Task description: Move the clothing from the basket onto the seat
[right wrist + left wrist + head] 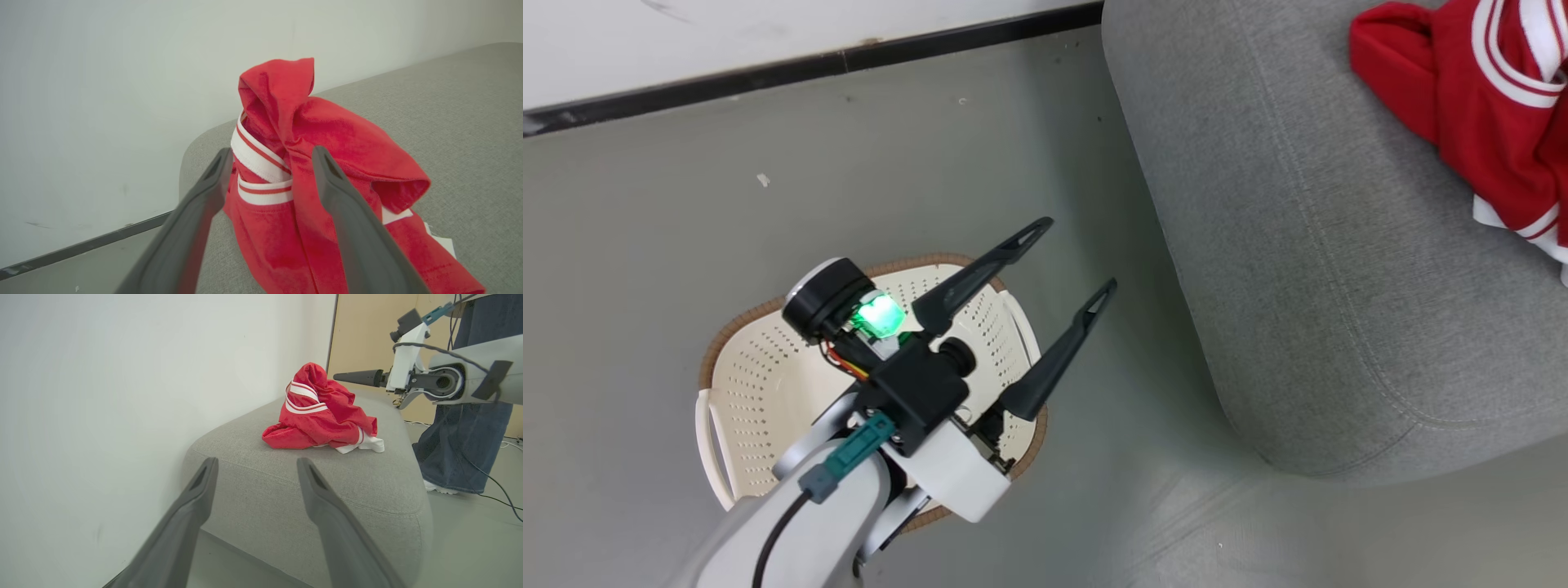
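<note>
Grey seat (1298,245) under red clothing (310,134), right fingers (194,212) apart near it, left fingers (980,268) apart, empty, above basket (760,367).

Grey floor (645,229), white wall (686,41) with black skirting (768,72), person's denim-clad legs (466,449), tan panel (363,335)

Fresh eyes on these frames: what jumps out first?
The bright red clothing, heaped with white stripes showing on the grey seat near the wall. Next, the left gripper, open above the cream basket on the floor, a green light glowing at its wrist. The right gripper is open close to the heap, and a person's jeans-clad leg stands beside the seat.
</note>
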You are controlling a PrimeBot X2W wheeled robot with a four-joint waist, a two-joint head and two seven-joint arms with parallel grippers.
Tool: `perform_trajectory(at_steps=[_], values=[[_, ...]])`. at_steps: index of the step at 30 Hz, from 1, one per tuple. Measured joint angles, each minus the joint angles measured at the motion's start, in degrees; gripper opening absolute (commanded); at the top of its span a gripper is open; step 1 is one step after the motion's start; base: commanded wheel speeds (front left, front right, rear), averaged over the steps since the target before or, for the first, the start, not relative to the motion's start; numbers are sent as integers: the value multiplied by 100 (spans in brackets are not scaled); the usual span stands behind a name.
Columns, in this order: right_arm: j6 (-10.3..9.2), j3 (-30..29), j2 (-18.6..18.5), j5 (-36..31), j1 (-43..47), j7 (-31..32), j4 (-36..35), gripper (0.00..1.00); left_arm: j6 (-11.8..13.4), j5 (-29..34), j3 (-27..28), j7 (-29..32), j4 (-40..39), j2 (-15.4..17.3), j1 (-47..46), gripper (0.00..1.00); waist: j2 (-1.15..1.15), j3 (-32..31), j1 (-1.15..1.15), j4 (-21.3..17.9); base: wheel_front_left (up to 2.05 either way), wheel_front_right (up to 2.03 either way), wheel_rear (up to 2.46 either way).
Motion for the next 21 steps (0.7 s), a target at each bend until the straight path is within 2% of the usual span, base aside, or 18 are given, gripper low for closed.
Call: perform_trajectory(at_steps=[4,10,21], values=[[0,7,18,11,132,-1,-124,100,83,-47,167,-111,49,9,90,100,0,-102,0,-33,0,0,0],[0,90,54,-92,354,-15,-392,100,404,-205,583,-326,169,13,314,100,0,-312,0,-30,0,0,0],[0,316,386,-151,704,-41,-1051,100,992,-392,1285,-528,410,40,875,100,0,-683,0,199,0,0,0]])
